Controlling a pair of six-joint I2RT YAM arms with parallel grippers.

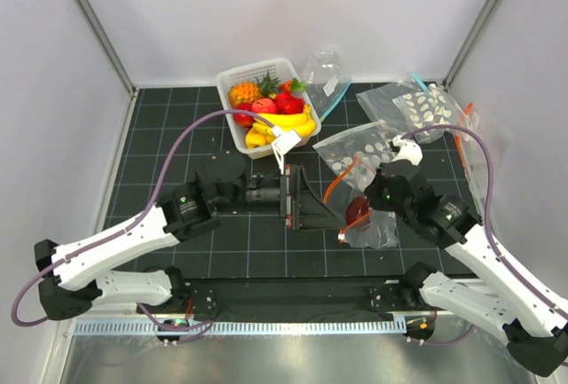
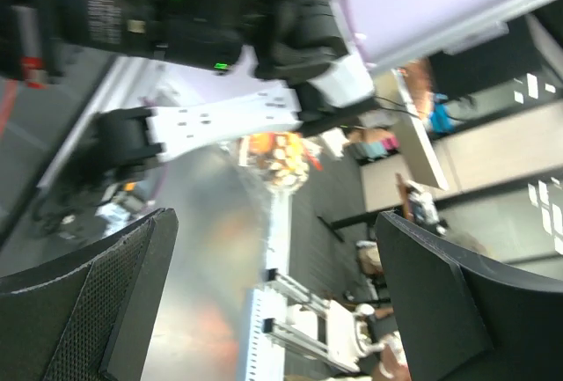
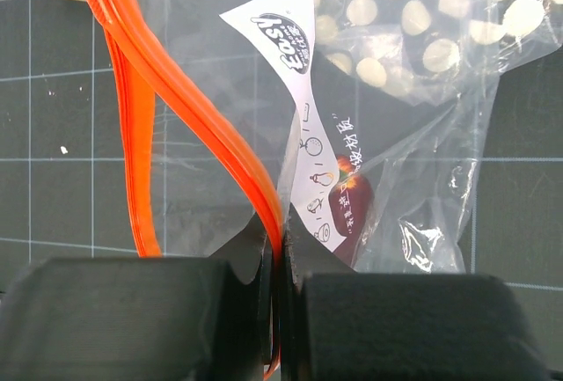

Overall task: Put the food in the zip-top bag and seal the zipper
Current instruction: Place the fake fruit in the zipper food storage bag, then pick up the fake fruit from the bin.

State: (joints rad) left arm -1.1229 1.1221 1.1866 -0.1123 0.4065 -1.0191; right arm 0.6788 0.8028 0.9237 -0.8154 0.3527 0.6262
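Note:
The zip-top bag (image 3: 202,64) hangs over the dark mat in front of the right arm, its mouth gaping. My right gripper (image 3: 280,249) is shut on the orange-red zipper (image 3: 211,135) next to the white label (image 3: 308,117). A dark maroon fruit (image 3: 359,201) sits inside the bag (image 1: 380,230), behind the label. The rest of the food, a yellow banana bunch (image 1: 288,122) and red fruits (image 1: 286,102), lies in a white basket (image 1: 232,78). My left gripper (image 1: 311,198) hovers open just left of the bag, turned sideways, with nothing between its fingers (image 2: 114,302).
A clear bag dotted with white discs (image 1: 364,147) (image 1: 419,105) lies behind and to the right of the held bag. A clear bag with a blue strip (image 1: 325,74) stands by the basket. White walls enclose the mat on three sides.

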